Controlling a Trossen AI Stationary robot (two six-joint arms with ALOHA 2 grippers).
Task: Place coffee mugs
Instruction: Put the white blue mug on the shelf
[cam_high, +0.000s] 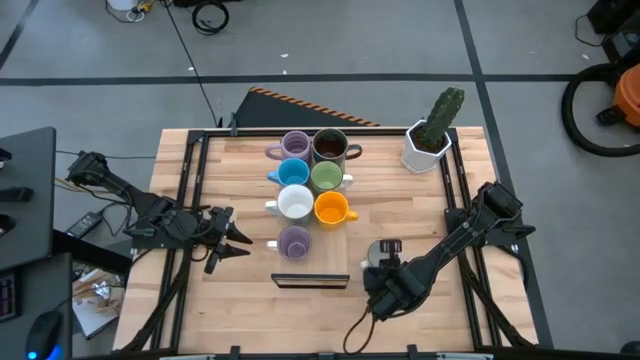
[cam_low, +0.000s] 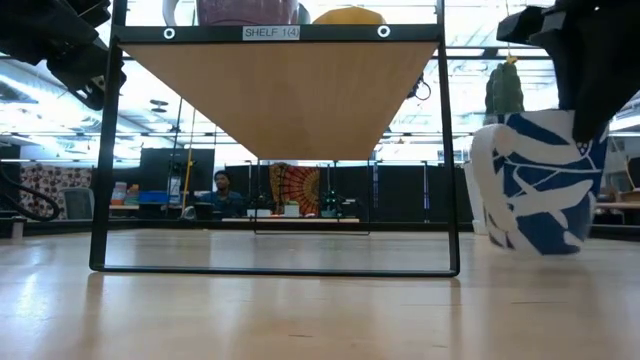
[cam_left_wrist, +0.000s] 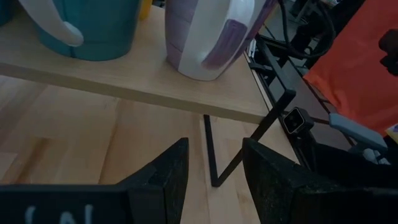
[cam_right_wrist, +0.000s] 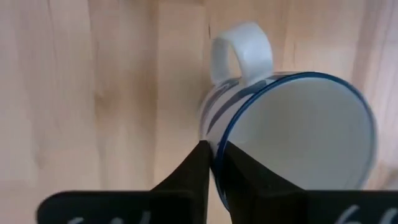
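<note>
Seven mugs stand on the raised wooden shelf (cam_high: 312, 225): two purple (cam_high: 295, 143) (cam_high: 293, 241), dark brown (cam_high: 330, 147), blue (cam_high: 293, 172), green (cam_high: 326, 177), white (cam_high: 295, 203) and orange (cam_high: 330, 208). An eighth mug (cam_low: 540, 180), white with blue stripes, sits right of the shelf near the table's front, in my right gripper (cam_right_wrist: 214, 163), which is shut on it. My left gripper (cam_left_wrist: 214, 180) is open and empty, left of the shelf (cam_high: 225, 243), facing the near purple mug (cam_left_wrist: 208, 37). My right gripper holds the white-and-blue mug by its rim (cam_right_wrist: 213, 149), just beside the handle (cam_right_wrist: 241, 50). One finger (cam_right_wrist: 239, 177) is inside the mug and one finger (cam_right_wrist: 196, 177) outside, pinching the wall. The fingers come from above. The mug hangs tilted, its base seemingly just clear of the table.
A white faceted pot with a green cactus (cam_high: 432, 135) stands at the far right of the table. The shelf rests on a black metal frame (cam_low: 100, 150) with open space beneath. Bare wood (cam_high: 440, 310) lies in front of and beside the shelf. A person sits far behind (cam_low: 222, 190).
</note>
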